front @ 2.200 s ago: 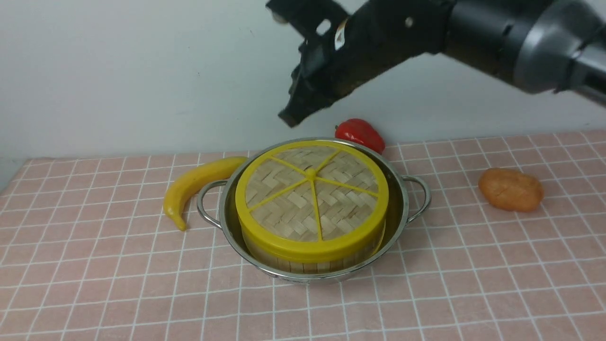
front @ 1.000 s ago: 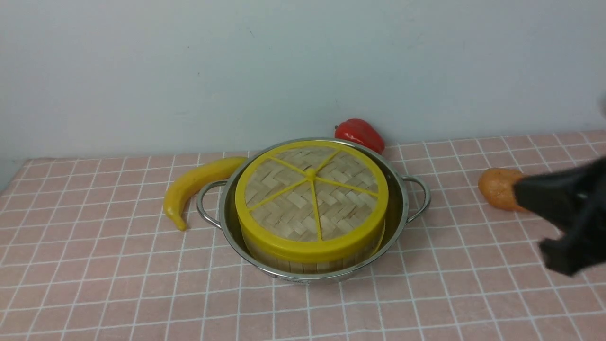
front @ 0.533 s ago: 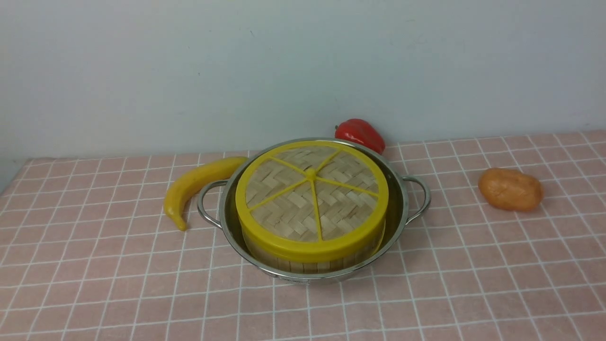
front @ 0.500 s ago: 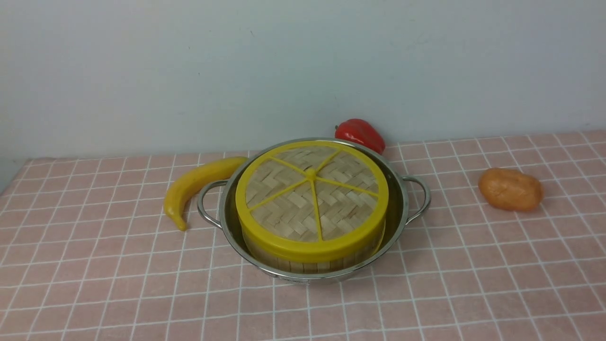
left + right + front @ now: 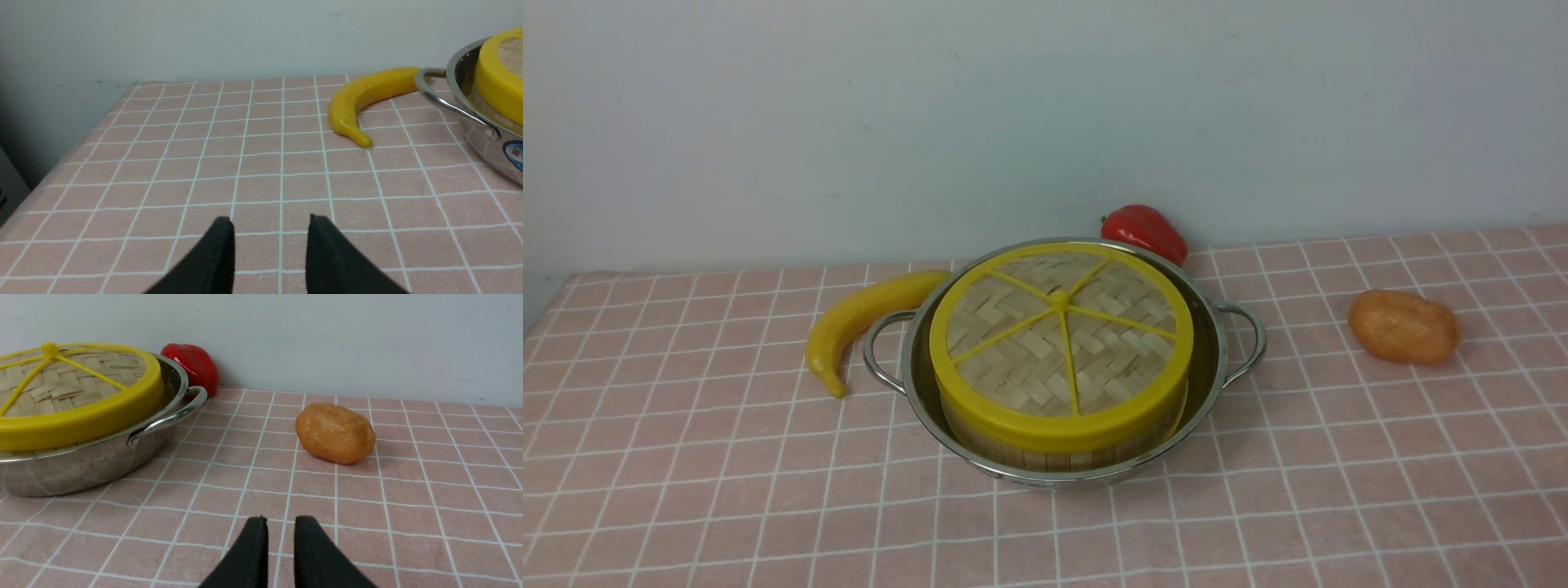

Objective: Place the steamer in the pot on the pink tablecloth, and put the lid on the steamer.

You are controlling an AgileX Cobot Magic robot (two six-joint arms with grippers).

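**Lid seated on steamer; both arms clear**

The lid (image 5: 1060, 343) lies flat on the steamer (image 5: 1045, 451), which stands inside the pot (image 5: 1215, 359) at the centre of the pink tablecloth (image 5: 686, 457). The task appears complete.

The left gripper (image 5: 269, 228) hangs over bare cloth, jaws apart and empty; the pot lies far and to its right. The right gripper (image 5: 280, 526) is empty, jaws narrowly parted; the pot lies far and to its left. Neither arm is clearly nearer.
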